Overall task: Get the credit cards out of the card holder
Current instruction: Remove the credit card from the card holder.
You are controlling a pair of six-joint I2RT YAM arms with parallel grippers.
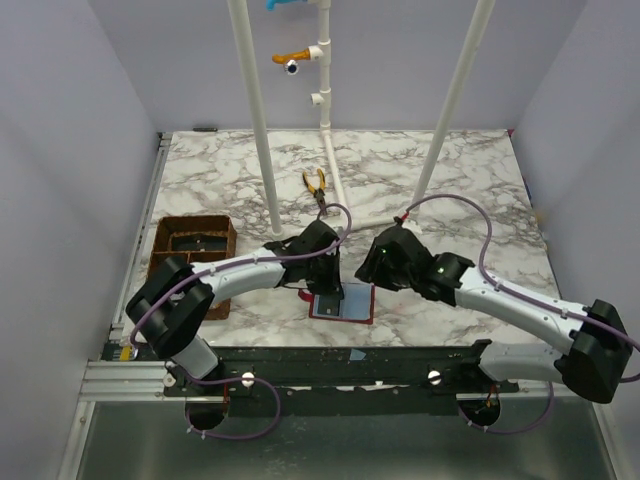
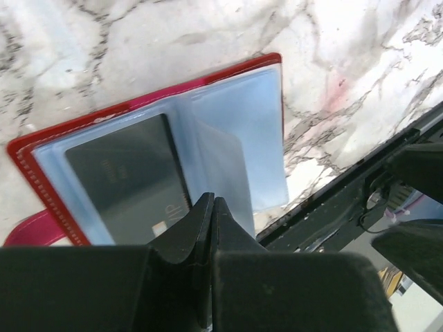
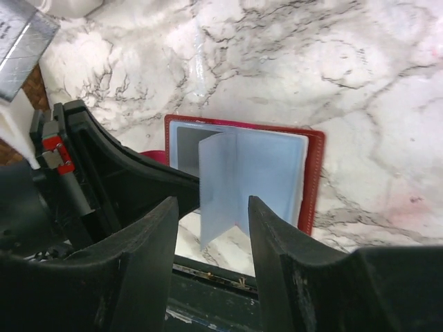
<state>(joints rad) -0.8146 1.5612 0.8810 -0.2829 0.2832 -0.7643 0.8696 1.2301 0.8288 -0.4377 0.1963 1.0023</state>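
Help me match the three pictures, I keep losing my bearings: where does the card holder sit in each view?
Top external: card holder low centre, just above the black rail.
Left wrist: card holder fills the middle, open, left gripper shut beside its leaf.
Right wrist: card holder centre, leaf upright, beyond the open right gripper.
Shared landmark: that rail, beside the holder in all three.

Card holder [image 1: 343,303]: flat on table [image 1: 470,190], 6 o'clock from centre, near front edge.
Card [image 2: 128,180]: in one holder pocket (a middle leaf stands upright beside it).
Left gripper [image 1: 322,288]: holder's 10 o'clock.
Right gripper [image 1: 370,268]: holder's 1 o'clock.
Tray [image 1: 195,220]: holder's 9 o'clock, left table edge.
Pliers [image 1: 316,185]: holder's 12 o'clock, well behind.
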